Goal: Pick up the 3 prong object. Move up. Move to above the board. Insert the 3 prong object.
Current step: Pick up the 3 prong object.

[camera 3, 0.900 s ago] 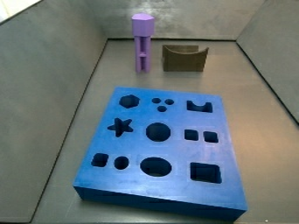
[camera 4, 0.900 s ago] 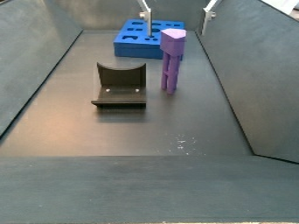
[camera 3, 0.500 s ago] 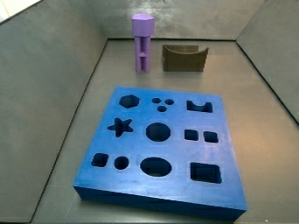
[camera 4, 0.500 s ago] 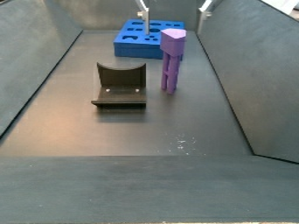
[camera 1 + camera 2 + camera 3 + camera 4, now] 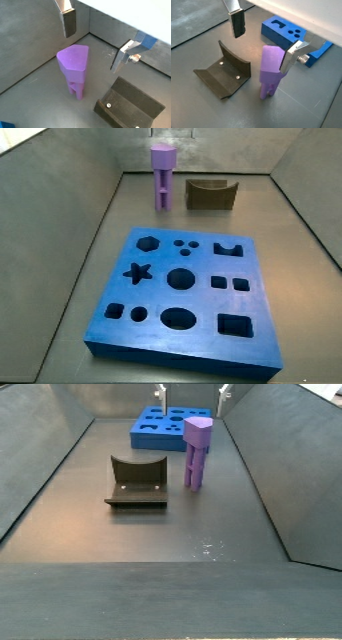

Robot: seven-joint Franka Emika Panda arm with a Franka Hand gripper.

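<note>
Since earlier our gripper (image 5: 97, 37) drifts toward the blue board | we see it wide open, empty | purple peg (image 5: 73, 67) upright below, between the fingers

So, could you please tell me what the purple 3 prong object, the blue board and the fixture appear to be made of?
The 3 prong object looks like matte plastic, possibly printed: uniform purple, soft highlights. The board seems the same kind of plastic in blue, with crisp cut-outs. The fixture looks like dark metal or hard plastic, with small screws showing. The gripper, jaws open above the peg, has silver metal fingers.
</note>
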